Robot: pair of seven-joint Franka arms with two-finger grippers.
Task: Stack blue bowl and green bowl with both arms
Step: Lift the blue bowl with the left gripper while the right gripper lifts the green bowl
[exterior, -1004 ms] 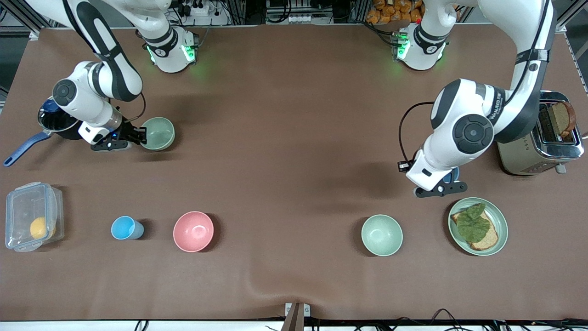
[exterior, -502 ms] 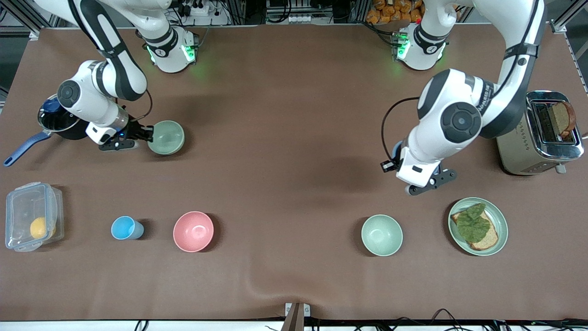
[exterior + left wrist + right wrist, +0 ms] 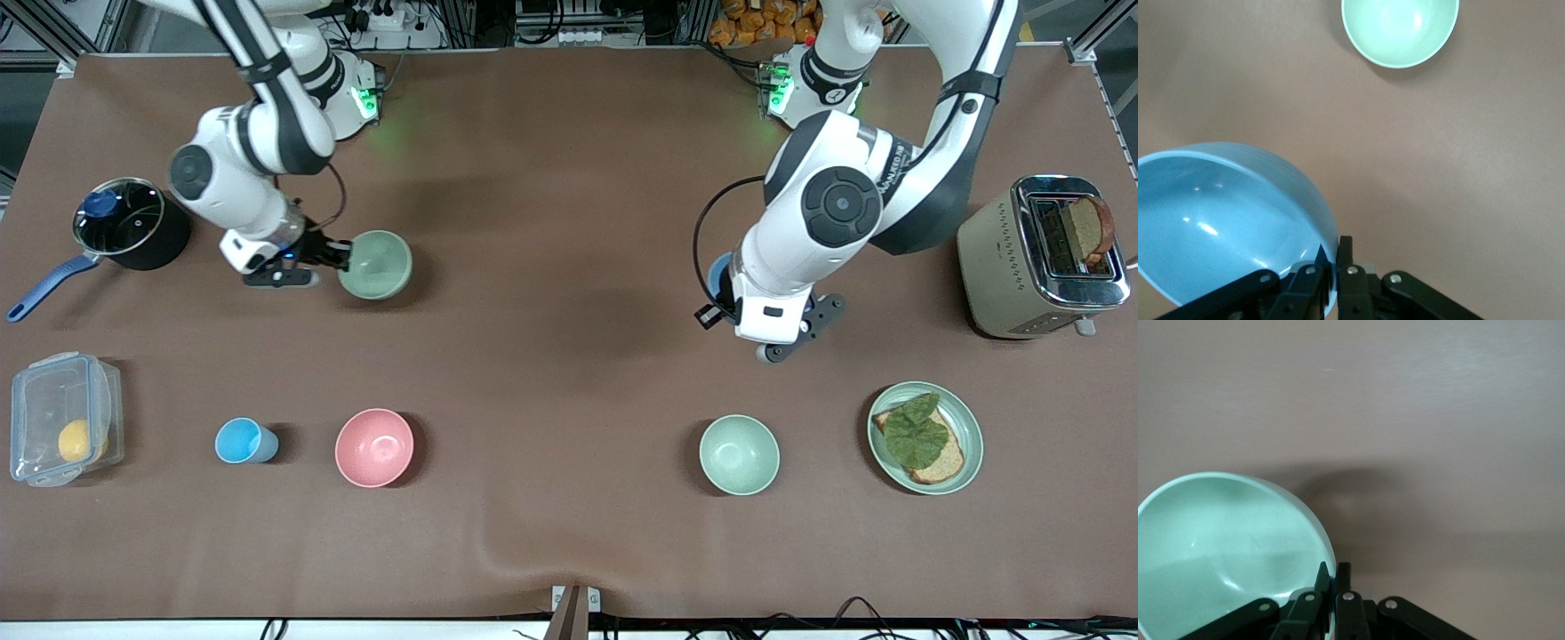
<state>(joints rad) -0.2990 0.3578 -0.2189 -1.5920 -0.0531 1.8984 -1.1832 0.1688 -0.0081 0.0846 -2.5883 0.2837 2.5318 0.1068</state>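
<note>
My right gripper point(image 3: 342, 258) is shut on the rim of the green bowl point(image 3: 377, 265) and holds it over the table, not far from the black pot. In the right wrist view the fingertips point(image 3: 1343, 572) pinch the wall of the green bowl point(image 3: 1225, 547). My left gripper point(image 3: 1333, 250) is shut on the rim of the blue bowl point(image 3: 1225, 213). In the front view the left arm covers that bowl, and only a blue sliver point(image 3: 717, 270) shows. It hangs over the table toward the left arm's end.
A second green bowl point(image 3: 739, 454) point(image 3: 1399, 30), a pink bowl point(image 3: 374, 447), a light-blue cup point(image 3: 242, 441) and a green plate point(image 3: 972, 444) with a sandwich line the near side. A clear box point(image 3: 62, 427), a pot point(image 3: 124, 227) and a toaster point(image 3: 1040, 258) stand at the ends.
Both arms have moved toward the middle of the table with their bowls. The green bowl has left the pot's side, and the blue bowl has moved away from the toaster.
</note>
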